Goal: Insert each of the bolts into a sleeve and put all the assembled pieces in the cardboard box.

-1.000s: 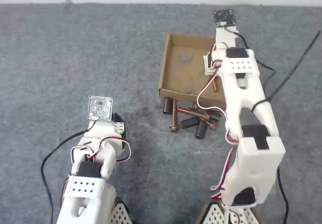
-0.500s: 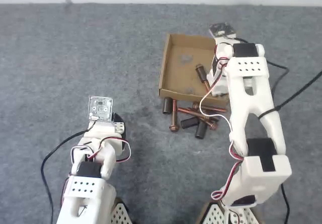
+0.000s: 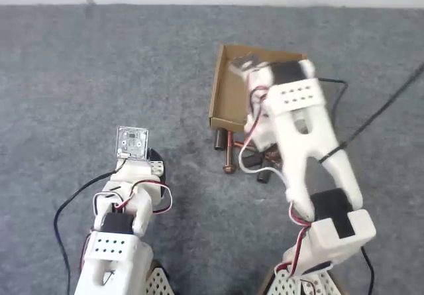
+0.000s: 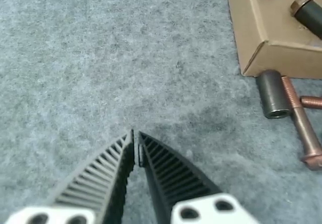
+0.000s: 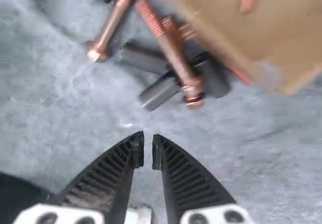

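**Q:** Where do the parts lie, and why there?

**A:** The cardboard box (image 3: 222, 93) sits open side up on the grey mat (image 3: 99, 63). One sleeved bolt (image 4: 306, 10) lies inside it, and I judge that piece finished. The loose bolts (image 5: 168, 45) and sleeves (image 5: 143, 58) lie in a heap just beside the box's near wall, several of them crossing and touching. From there, each assembled piece is a short carry to the box.

**Q:** And the claws?

**A:** My right gripper (image 5: 147, 138) hangs over the mat near the heap, its fingers drawn almost together with nothing between them. My left gripper (image 4: 136, 136) rests well apart from the heap, fingers closed and empty.

**Q:** What stands in the way?

**A:** In the high view my right arm (image 3: 301, 129) covers much of the box and heap. One bolt lies across two sleeves, so I judge that a clean grip on either sleeve needs that bolt lifted first. Another sleeve (image 4: 273, 94) lies just beside the box wall with a bolt (image 4: 299, 121) alongside it, which leaves little room for a finger.
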Robot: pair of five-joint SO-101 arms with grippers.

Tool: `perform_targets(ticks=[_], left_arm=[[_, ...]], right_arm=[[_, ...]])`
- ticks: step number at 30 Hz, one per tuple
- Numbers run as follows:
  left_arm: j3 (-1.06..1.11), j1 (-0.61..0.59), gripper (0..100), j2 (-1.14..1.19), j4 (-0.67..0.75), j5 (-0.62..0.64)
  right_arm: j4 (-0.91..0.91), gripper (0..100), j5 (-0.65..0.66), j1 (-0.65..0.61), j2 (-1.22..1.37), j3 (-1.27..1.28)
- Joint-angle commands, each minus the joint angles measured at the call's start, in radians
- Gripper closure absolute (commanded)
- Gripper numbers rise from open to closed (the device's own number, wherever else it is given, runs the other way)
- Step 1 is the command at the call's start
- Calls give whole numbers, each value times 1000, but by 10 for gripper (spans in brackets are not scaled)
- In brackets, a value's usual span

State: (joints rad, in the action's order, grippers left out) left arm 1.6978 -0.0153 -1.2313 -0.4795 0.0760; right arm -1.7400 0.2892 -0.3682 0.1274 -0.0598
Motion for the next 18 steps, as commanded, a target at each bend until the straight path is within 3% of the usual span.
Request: perform_targets(ticks=[1,12,18], left_arm=[[-13,-5,988,-28,-3,-9],[-13,-5,988,-28,-3,-9],[-13,-5,988,-28,-3,-9]], right_arm=[[19,993,8,-54,-68,78],[197,992,18,-87,-68,181],[189,992,342,-188,-68,183]])
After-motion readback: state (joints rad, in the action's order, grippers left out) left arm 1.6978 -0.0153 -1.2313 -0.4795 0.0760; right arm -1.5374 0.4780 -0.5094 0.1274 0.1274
